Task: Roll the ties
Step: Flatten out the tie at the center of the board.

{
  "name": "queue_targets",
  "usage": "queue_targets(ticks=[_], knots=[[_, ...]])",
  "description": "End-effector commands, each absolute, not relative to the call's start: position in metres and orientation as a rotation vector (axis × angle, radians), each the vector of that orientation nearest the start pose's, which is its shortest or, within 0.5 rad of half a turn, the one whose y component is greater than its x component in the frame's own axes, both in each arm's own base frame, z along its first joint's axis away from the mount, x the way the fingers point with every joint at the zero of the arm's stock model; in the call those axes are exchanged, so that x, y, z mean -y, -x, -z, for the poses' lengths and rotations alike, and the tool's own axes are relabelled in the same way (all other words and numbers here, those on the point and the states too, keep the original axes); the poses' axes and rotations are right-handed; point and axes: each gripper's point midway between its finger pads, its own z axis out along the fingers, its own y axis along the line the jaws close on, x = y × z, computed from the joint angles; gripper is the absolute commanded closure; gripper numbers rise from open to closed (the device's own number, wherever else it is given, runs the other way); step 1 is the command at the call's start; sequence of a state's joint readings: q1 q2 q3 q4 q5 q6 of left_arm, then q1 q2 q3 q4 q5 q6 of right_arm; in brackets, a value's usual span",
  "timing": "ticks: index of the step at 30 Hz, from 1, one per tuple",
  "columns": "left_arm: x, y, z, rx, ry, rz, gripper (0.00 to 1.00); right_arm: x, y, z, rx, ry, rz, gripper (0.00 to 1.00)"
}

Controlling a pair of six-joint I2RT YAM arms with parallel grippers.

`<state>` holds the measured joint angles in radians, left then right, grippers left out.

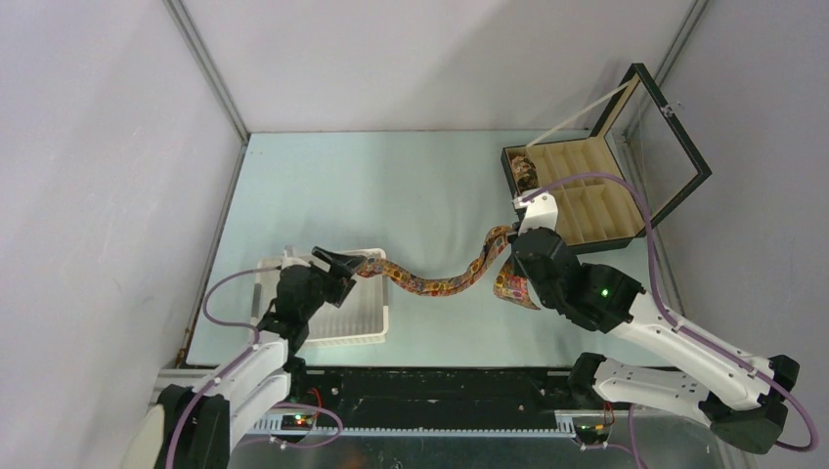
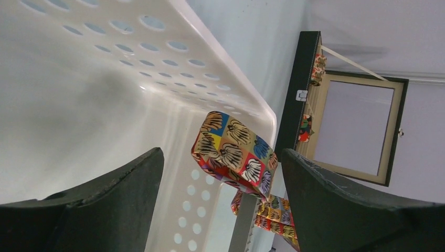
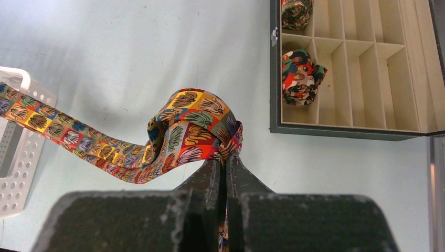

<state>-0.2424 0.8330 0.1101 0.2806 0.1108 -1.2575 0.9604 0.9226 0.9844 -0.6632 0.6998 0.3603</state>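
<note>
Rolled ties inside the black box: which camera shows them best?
Right wrist: it looks into the black box, showing both rolled ties in separate compartments. Top external shows just one small coil in the box's corner; left wrist catches only slivers past the box's edge.

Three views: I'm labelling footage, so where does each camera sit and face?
Top external: above and behind, looking down on the table, left arm and right arm.
Left wrist: faces past the open left gripper, over the basket.
Right wrist: faces down past the right gripper, shut on the tie.
All three share the tie and the box.
</note>
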Motion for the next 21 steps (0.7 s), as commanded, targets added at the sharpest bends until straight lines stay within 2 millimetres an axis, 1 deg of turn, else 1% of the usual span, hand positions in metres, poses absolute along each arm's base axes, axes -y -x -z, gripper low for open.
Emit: queue_targets(ticks=[1, 7, 11, 13, 14, 16, 17, 19, 21], knots=[[0.131, -0.267, -0.089, -1.873, 0.982, 1.089, 0.13, -0.159, -0.234, -0.251, -1.983, 0.191, -0.108, 1.00], [0.139, -0.268, -0.086, -1.884, 0.987, 1.101, 0.16, -0.158, -0.234, -0.251, -1.981, 0.188, -0.109, 1.00], [0.143, -0.269, -0.085, -1.892, 0.987, 1.102, 0.22, -0.158, -0.233, -0.250, -1.984, 0.189, -0.104, 1.00], [0.144, -0.269, -0.084, -1.892, 0.988, 1.103, 0.27, -0.158, -0.233, -0.250, -1.984, 0.191, -0.103, 1.00], [0.144, -0.269, -0.084, -1.890, 0.990, 1.103, 0.32, -0.158, -0.233, -0.251, -1.984, 0.191, -0.102, 1.00], [0.144, -0.270, -0.085, -1.885, 0.992, 1.101, 0.38, -0.158, -0.234, -0.250, -1.984, 0.193, -0.100, 1.00], [0.144, -0.270, -0.084, -1.889, 0.993, 1.097, 0.39, -0.158, -0.234, -0.250, -1.984, 0.194, -0.099, 1.00], [0.143, -0.270, -0.086, -1.885, 0.995, 1.091, 0.45, -0.158, -0.234, -0.250, -1.985, 0.195, -0.097, 1.00], [0.142, -0.271, -0.087, -1.883, 0.992, 1.083, 0.49, -0.158, -0.234, -0.249, -1.987, 0.196, -0.097, 1.00]])
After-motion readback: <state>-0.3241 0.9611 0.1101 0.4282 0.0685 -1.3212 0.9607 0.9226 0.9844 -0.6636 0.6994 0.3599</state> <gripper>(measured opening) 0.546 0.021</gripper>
